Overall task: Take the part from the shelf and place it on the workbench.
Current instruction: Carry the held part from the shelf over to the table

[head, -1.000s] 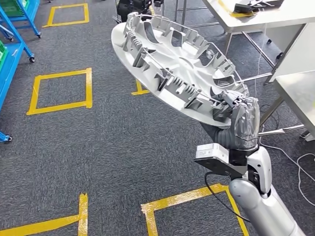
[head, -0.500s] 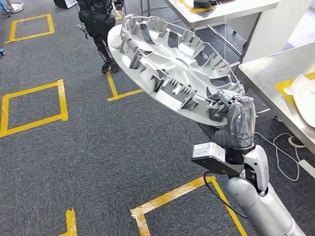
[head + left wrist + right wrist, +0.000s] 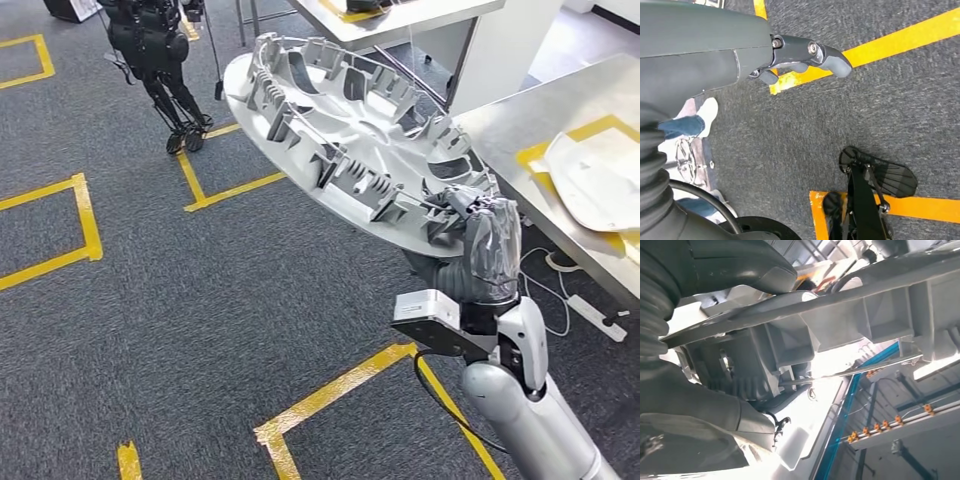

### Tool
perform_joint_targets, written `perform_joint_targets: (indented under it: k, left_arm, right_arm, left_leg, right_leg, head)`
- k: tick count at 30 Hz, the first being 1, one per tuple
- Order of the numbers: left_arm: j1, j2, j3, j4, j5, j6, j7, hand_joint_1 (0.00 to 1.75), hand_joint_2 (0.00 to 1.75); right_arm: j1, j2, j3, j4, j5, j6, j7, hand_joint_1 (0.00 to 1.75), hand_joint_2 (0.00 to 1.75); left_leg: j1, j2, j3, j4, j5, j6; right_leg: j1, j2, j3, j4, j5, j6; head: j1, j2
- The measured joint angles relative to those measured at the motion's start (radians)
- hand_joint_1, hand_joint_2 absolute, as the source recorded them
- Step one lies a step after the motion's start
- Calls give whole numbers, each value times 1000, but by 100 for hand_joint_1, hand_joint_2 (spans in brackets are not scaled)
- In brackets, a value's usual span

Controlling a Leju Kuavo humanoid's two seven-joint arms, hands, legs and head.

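right robot hand (image 3: 483, 235) fingers hidden under the part (image 3: 355, 140); workbench (image 3: 528, 130) cut off.

Grey carpet (image 3: 226, 300), yellow tape lines (image 3: 332, 395), black two-legged robot (image 3: 155, 50)

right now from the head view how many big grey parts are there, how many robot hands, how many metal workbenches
ribbed grey part, held at its rim: 1
pale part lying on the workbench: 1
robot hand: 1, the right robot hand
metal workbench: 2
total: 5

Right hand (image 3: 483, 245) grips part (image 3: 355, 140) rim, workbench (image 3: 528, 190) beside
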Motion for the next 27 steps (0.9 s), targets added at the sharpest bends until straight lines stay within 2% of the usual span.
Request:
perform_joint_targets:
  k: [2,3,5,7,8,10,11,12,13,14,16,17,18,19,21,23,25,26,27]
  left_arm:
    - [0,1,0,0,0,-1,0,0,175]
    - [0,1,0,0,0,-1,0,0,175]
    - [-1,1,0,0,-1,-1,-1,0,175]
    - [-2,1,0,0,-4,-3,-5,0,175]
    - [-2,0,0,0,-6,-5,-7,0,175]
    - [0,0,0,0,-12,-8,-9,0,175]
    - [1,1,0,0,-15,-9,-10,0,175]
    - [3,1,-1,0,-17,-9,-11,0,175]
    - [3,1,-1,0,-19,-10,-11,0,175]
    - [4,1,-2,0,-20,-11,-12,0,175]
    - [4,1,-2,0,-21,-12,-12,0,175]
    - [4,1,-2,0,-22,-11,-12,0,175]
    - [5,1,-2,0,-23,-10,-12,0,175]
    - [5,1,-2,0,-23,-10,-12,0,175]
    - [4,0,-3,0,-24,-9,-12,0,175]
    - [4,-1,-4,0,-24,-9,-12,0,175]
    - [5,-1,-4,0,-24,-9,-12,0,175]
    - [6,-1,-4,0,-24,-9,-12,0,175]
    - [6,-1,-4,0,-24,-9,-13,0,175]
  right_arm:
    - [-1,0,0,0,0,0,-1,175,175]
    - [-2,0,0,0,0,0,-1,175,175]
    - [-3,0,0,0,0,0,-1,175,175]
    - [-5,0,-1,0,1,1,-1,175,175]
    - [-6,1,0,0,2,2,0,175,175]
    - [-7,3,2,1,2,4,0,175,175]
    - [-7,4,3,2,2,5,0,175,175]
    - [-7,4,5,3,2,6,1,175,175]
    - [-7,4,6,6,2,6,2,175,175]
    - [-6,4,7,8,2,7,2,175,175]
    - [-5,4,8,10,2,7,4,175,175]
    - [-3,4,7,10,2,6,4,175,175]
    - [-2,4,7,10,2,6,4,175,175]
    - [2,4,7,10,2,5,4,175,175]
    - [10,4,6,10,2,5,3,175,175]
    - [15,4,6,9,2,4,4,175,175]
    - [17,4,6,9,2,4,3,175,175]
    - [18,4,6,9,2,4,3,175,175]
    - [20,4,6,10,2,4,3,175,175]
  left_leg:
    - [-4,13,1,6,-4,-10]
    - [-6,19,2,6,-5,-15]
    - [-4,32,5,7,-7,-25]
    - [0,15,-4,34,-32,-35]
    - [1,-3,-21,76,-59,-40]
    - [3,-33,-78,209,-125,-43]
    - [3,-38,-106,268,-145,-43]
    - [2,-40,-121,298,-147,-41]
    - [2,-42,-119,289,-129,-37]
    - [2,-46,-101,246,-96,-32]
    - [3,-80,-42,110,-28,-21]
    - [3,-98,-19,59,-11,-18]
    - [2,-111,-6,28,-6,-16]
    - [1,-113,-2,19,-10,-16]
    - [1,-96,0,9,-7,-11]
    - [5,-76,4,-1,-2,-2]
    - [4,-56,4,-4,-2,4]
    - [3,-45,4,-4,-2,5]
    - [3,-34,4,-4,-3,5]
  right_leg:
    - [4,-24,56,-97,25,-9]
    - [7,-23,60,-103,22,-15]
    - [7,-3,59,-103,27,-28]
    - [4,13,60,-105,31,-40]
    - [2,21,61,-106,33,-44]
    - [3,38,61,-106,33,-51]
    - [4,49,61,-106,33,-52]
    - [6,60,61,-106,33,-53]
    - [7,71,62,-105,33,-53]
    - [8,82,63,-105,33,-53]
    - [9,101,62,-104,33,-52]
    - [9,111,59,-102,33,-49]
    - [7,119,55,-102,35,-45]
    - [6,127,52,-102,36,-39]
    - [3,136,44,-102,36,-27]
    - [6,103,18,-57,3,-18]
    - [7,57,-41,65,-60,-12]
    - [6,47,-72,132,-85,-9]
    - [5,42,-93,176,-96,-6]
  head:
    - [-2,0]
    - [-2,0]
    - [-2,0]
    - [-3,0]
    - [-5,0]
    - [-8,0]
    - [-8,0]
    - [-8,0]
    - [-8,0]
    - [-8,0]
    - [-7,0]
    - [-7,0]
    - [-7,0]
    - [-7,0]
    - [-7,0]
    - [0,0]
    - [6,0]
    - [6,0]
    - [6,0]
